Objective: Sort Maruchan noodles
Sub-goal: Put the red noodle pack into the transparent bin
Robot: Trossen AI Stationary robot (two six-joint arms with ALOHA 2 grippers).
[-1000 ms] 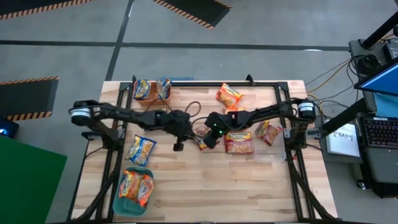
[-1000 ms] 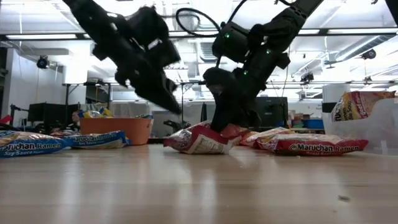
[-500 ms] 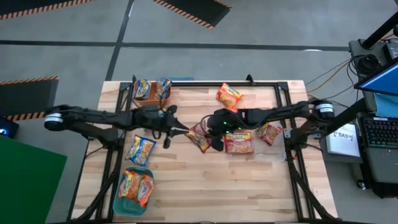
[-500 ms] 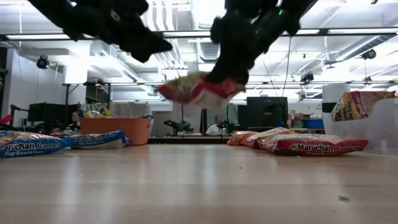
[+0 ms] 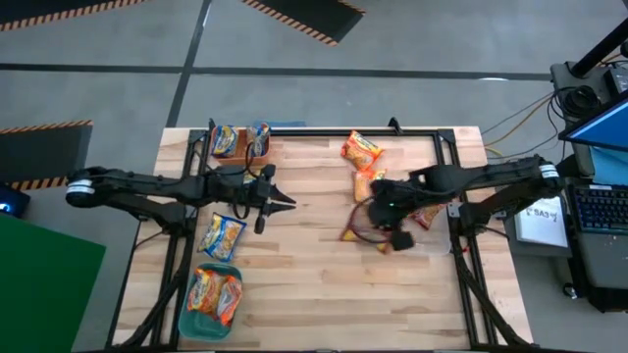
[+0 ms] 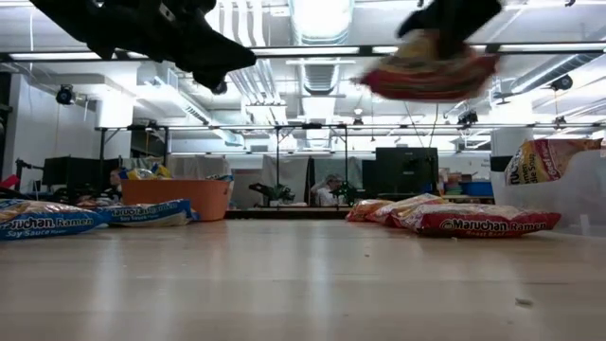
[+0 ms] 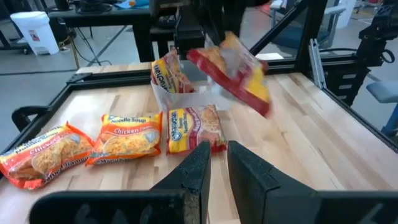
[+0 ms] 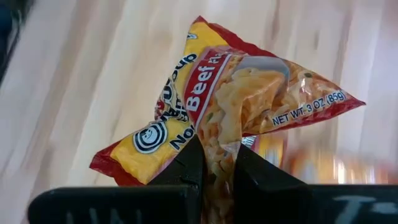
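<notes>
My right gripper (image 8: pixel 219 163) is shut on a red-and-yellow beef noodle packet (image 8: pixel 230 106), high above the table right of centre (image 5: pixel 350 233); in the low view the packet (image 6: pixel 431 71) hangs near the top. My left gripper (image 7: pixel 217 165) is shut and empty, raised over the table's left half (image 5: pixel 280 202). A red packet (image 7: pixel 186 127) and two orange ones (image 7: pixel 127 138) lie flat on the wood. Blue-and-yellow packets (image 5: pixel 223 235) lie at the left. My right gripper pinches the beef packet between its two fingers at a bunched, crumpled part near its middle (image 8: pixel 219 140). The fingers come from above, pointing down. The packet is lifted clear of the table and sits tilted, its ends spreading out to either side of the fingers.
An orange bin (image 5: pixel 238 143) with packets stands at the far left, and a teal bin (image 5: pixel 186 321) with orange packets at the near left. A clear container (image 6: pixel 568 189) with a packet stands at the right. Bare wood lies along the near edge.
My right gripper has lifted the beef packet off the table, from beside the other packets, and carried it up and toward the table's right edge. My left gripper has drawn back toward the left edge and risen.
</notes>
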